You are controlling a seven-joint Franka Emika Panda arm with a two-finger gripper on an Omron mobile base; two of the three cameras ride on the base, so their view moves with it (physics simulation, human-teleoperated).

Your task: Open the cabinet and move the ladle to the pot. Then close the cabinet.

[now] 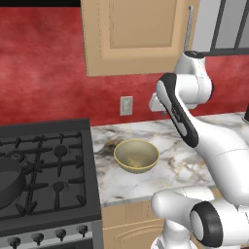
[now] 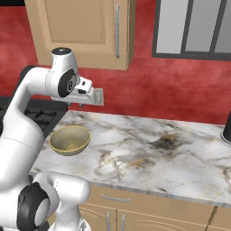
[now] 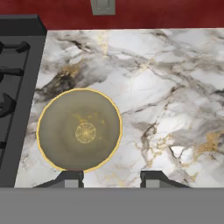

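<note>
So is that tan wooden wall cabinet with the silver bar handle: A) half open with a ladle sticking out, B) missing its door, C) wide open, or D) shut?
D: the tan wooden wall cabinet has its panel door flat against the frame, long silver bar handle untouched.

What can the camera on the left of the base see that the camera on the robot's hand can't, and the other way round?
Left base view alone: the light tan wooden wall cabinet, door shut, its long silver bar handle, the low dark grey-black pot on the black stove, and the white arm.

Hand view alone: the gripper, its two dark tips standing apart with nothing between them, looking straight down into the bowl.

Both: the yellowish-tan round bowl, the marble counter, the wall outlet and the red wall.
</note>
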